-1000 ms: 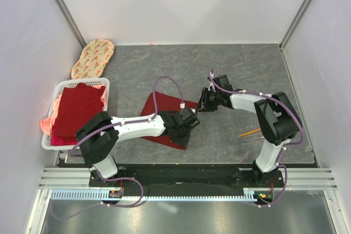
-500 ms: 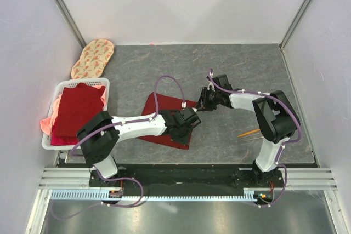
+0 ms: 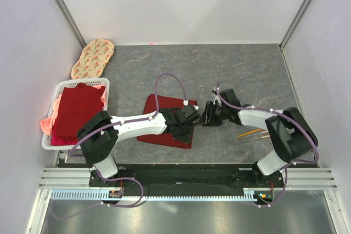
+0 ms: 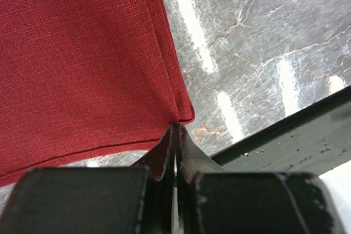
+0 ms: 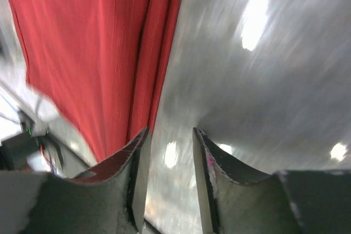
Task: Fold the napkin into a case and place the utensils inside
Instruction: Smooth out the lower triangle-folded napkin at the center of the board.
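Note:
The dark red napkin [image 3: 160, 123] lies folded flat near the table's middle, a layered edge running down its right side [image 5: 148, 53]. My left gripper [image 3: 189, 131] sits at the napkin's near right corner. Its jaws are pressed together with the tips [image 4: 176, 129] meeting that corner of the cloth [image 4: 82, 53]. My right gripper [image 3: 206, 115] hovers just right of the napkin, open [image 5: 170, 135], with only bare table between its fingers. The utensils [image 3: 251, 132], thin orange-gold and silver pieces, lie on the table to the right, by the right arm.
A white basket [image 3: 82, 82] holding red and pink cloths stands at the left edge. An oval patterned mat [image 3: 93, 57] lies at the back left. Walls enclose three sides, and a black rail [image 3: 181, 171] runs along the near edge.
My left jaws have closed at the napkin's corner. The right arm has swung toward the near side along the napkin's right edge, and its jaws stand wider. The napkin now lies squarer.

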